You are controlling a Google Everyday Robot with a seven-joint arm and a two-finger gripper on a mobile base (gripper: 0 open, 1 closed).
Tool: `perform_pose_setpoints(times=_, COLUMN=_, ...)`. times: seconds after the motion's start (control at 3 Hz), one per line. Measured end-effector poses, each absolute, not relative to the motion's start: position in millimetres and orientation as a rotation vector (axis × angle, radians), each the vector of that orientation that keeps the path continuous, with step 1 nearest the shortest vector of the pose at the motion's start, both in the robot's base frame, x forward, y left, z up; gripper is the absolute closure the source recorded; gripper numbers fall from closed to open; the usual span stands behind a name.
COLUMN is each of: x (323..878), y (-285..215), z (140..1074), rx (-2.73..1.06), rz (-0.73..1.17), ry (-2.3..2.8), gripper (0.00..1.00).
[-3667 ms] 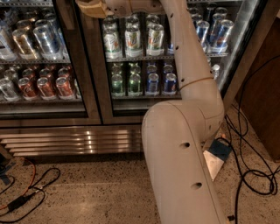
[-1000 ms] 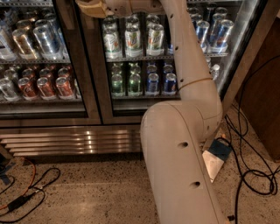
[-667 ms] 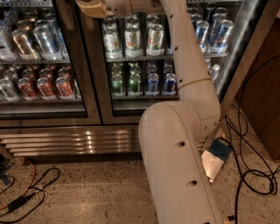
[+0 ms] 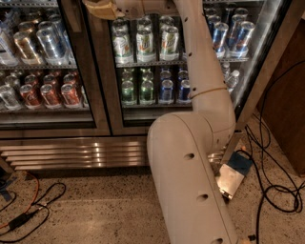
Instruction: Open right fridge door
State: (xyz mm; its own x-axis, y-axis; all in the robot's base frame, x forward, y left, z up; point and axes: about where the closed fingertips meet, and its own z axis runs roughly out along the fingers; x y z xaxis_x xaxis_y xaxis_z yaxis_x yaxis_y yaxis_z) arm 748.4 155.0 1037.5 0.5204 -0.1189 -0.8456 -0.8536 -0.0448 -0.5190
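Left glass door [image 4: 71,119]: red and silver cans [image 4: 50,94] behind it on shelves.
Steel grille [image 4: 71,155]: runs under the cooler.
Orange and black cables [image 4: 35,202]: on the speckled floor [image 4: 105,214], lower left.
Black cables [image 4: 267,190]: looped at right, near the brown panel [image 4: 286,105].
Gripper [image 4: 101,8]: at the top edge, in front of the cooler's centre frame.

The white arm [image 4: 190,181] reaches up across the drinks cooler [image 4: 71,155], its gripper [image 4: 101,8] at the upper left corner of the right fridge door [image 4: 143,125], where cans [image 4: 145,45] line shelves behind glass.
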Motion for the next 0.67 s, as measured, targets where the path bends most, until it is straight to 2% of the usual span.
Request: perform_pose_setpoints(times=0.67, x=751.1, y=152.8, z=1036.7, rx=-1.492, rz=0.74, ry=0.86, gripper=1.0)
